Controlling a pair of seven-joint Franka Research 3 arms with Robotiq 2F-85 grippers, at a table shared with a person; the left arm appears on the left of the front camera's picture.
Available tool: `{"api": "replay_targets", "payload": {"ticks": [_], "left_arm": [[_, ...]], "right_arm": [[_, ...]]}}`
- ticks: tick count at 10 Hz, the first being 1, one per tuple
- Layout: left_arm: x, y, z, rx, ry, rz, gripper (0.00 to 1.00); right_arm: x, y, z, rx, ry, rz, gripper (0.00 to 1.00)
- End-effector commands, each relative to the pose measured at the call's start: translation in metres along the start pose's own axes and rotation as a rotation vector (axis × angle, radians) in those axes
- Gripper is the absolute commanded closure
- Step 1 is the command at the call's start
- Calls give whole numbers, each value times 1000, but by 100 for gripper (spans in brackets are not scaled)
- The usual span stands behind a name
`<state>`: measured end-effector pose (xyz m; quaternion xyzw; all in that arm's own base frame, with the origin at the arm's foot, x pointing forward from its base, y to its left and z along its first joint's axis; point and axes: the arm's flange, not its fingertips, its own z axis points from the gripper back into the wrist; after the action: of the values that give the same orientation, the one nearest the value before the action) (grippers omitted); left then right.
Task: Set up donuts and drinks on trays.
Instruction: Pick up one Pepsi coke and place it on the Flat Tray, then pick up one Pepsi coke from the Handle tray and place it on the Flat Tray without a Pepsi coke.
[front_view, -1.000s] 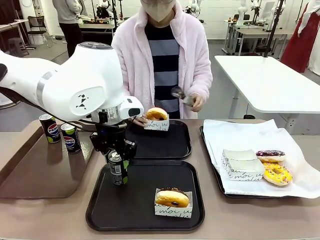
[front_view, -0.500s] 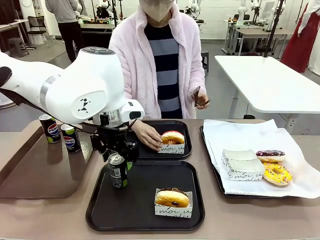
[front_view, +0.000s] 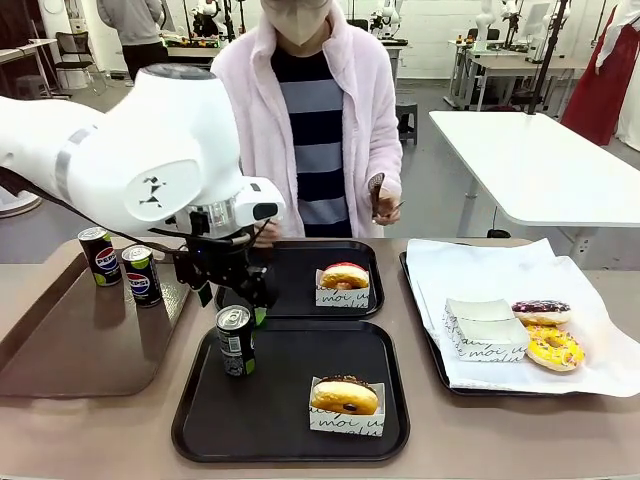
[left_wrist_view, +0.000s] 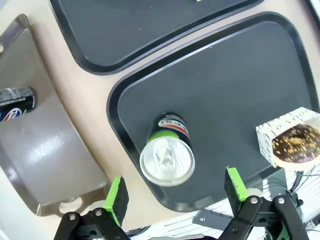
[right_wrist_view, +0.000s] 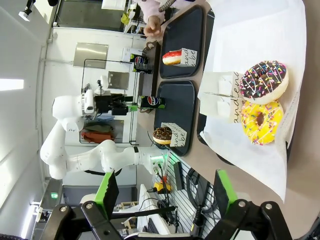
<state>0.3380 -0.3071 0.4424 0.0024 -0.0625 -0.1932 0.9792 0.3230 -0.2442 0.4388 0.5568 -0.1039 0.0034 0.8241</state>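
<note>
A black Pepsi can (front_view: 236, 340) stands upright at the left of the near black tray (front_view: 290, 420). My left gripper (front_view: 243, 298) hangs open just above and behind it, apart from it. In the left wrist view the can (left_wrist_view: 167, 152) sits between and beyond the gripper's (left_wrist_view: 175, 192) spread green fingers (left_wrist_view: 116, 199). A chocolate donut in its white box (front_view: 347, 400) rests on the same tray. On the far black tray (front_view: 300, 300) is a pink-red donut in a box (front_view: 344, 283). My right gripper (right_wrist_view: 165, 187) is open and holds nothing.
Two more cans (front_view: 98, 256) (front_view: 140, 275) stand on the brown tray (front_view: 60, 350) at the left. At the right, the paper-lined tray (front_view: 500, 270) carries empty white boxes (front_view: 484, 328), a sprinkled chocolate donut (front_view: 540, 311) and a yellow donut (front_view: 553, 347). The person holds tongs (front_view: 380, 197).
My left gripper opened, let go of the can on the near tray and rose. The person set the pink-red donut box on the far tray and drew the hand back.
</note>
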Motion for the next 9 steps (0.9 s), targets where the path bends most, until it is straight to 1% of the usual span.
{"api": "replay_targets", "payload": {"ticks": [1, 3, 5, 7, 8, 9], "left_arm": [[-37, 0, 31, -11, -51, -39, 0], [-64, 7, 55, -17, -98, -60, 0], [-82, 17, 62, -19, -119, -48, 0], [-83, 27, 64, -23, -119, 0, 0], [-76, 14, 69, 0, -126, -30, 0], [-76, 14, 69, 0, -126, -30, 0]], "right_arm": [[-2, 0, 0, -5, -1, 1, 0], [-2, 0, 0, -5, -1, 1, 0], [-2, 0, 0, -5, -1, 1, 0], [-2, 0, 0, -5, -1, 1, 0], [-2, 0, 0, -5, -1, 1, 0], [-2, 0, 0, -5, -1, 1, 0]]}}
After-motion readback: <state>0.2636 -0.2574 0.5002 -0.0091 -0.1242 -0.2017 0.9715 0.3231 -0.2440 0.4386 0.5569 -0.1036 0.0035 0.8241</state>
